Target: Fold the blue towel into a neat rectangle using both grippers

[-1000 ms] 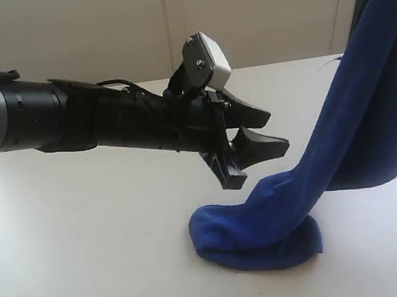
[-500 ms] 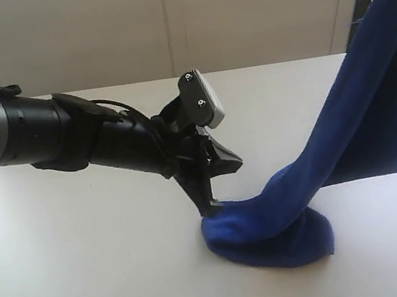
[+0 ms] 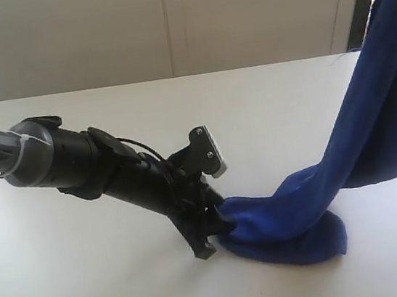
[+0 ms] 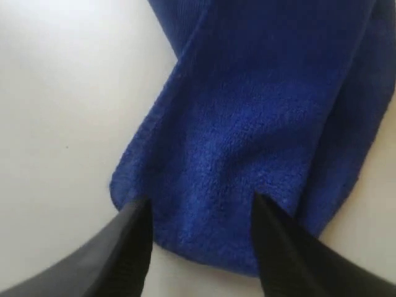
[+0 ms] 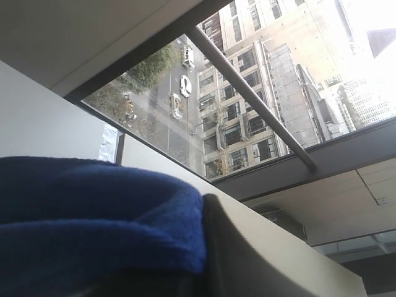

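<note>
The blue towel [image 3: 370, 118] hangs like a thick rope from somewhere above the exterior view's top edge. Its lower end lies in a rumpled heap on the white counter [image 3: 91, 280]. My left jaws are low at the end of that heap farthest from the hanging part. They stand apart, with the fingers [image 4: 133, 247] straddling the rounded end of the cloth and the tips close to the counter. Nothing is pinched yet.

My right jaws are mostly buried under the towel in their own camera, but they are shut. I judge they carry the high end, since nothing else in sight could hold it up.

What worries me is the bundle between my left fingers. It looks several layers thick and shows no clear corner or hem. If I close here I may grab a wad instead of one edge, and the fold would come out lumpy and skewed. The tips could also shove the heap along the counter instead of closing around it. A hard pull might drag the cloth from the right hold.
</note>
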Controlling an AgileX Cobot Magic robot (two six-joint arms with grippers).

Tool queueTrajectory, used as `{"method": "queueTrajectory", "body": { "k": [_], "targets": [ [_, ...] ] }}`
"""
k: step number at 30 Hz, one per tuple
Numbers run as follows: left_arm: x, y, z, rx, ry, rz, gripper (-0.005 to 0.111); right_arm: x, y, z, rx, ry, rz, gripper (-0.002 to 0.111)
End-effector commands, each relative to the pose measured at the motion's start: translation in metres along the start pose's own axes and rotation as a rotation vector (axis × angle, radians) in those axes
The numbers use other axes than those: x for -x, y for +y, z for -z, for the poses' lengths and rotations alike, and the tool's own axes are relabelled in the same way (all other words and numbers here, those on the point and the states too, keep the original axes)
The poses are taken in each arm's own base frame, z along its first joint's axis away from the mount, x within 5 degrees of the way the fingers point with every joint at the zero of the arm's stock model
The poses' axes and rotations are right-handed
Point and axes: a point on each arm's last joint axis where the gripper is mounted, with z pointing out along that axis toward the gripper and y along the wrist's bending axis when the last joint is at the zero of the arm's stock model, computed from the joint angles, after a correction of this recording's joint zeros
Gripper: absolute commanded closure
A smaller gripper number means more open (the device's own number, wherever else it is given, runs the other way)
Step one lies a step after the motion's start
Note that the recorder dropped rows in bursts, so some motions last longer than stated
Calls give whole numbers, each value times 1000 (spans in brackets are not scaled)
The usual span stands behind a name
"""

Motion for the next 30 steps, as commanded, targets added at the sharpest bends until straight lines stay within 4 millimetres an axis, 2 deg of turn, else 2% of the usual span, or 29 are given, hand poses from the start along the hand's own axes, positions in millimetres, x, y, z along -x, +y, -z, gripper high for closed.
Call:
{"method": "queueTrajectory", "body": {
  "k": [1,8,10,16,20,25,27,30],
  "targets": [
    [-1,1,-8,-17,-15,45,53,1,-3,1,-9,-6,-17,108],
    [3,8,-17,-12,-40,79,53,1,-3,1,-6,-6,-18,108],
    [1,8,-18,-14,-36,81,56,1,-3,1,-6,-6,-18,108],
    [1,8,-20,-12,-38,101,90,1,-2,1,11,-6,-24,108],
    [5,11,-19,2,-61,123,106,0,1,1,30,-4,-29,108],
    [21,12,-2,30,-101,98,107,0,1,1,34,-4,-31,108],
    [30,15,12,69,-117,65,107,0,1,1,36,-4,-31,108],
    [50,17,42,156,-150,18,107,0,2,1,44,-4,-34,108]
  ]
}}
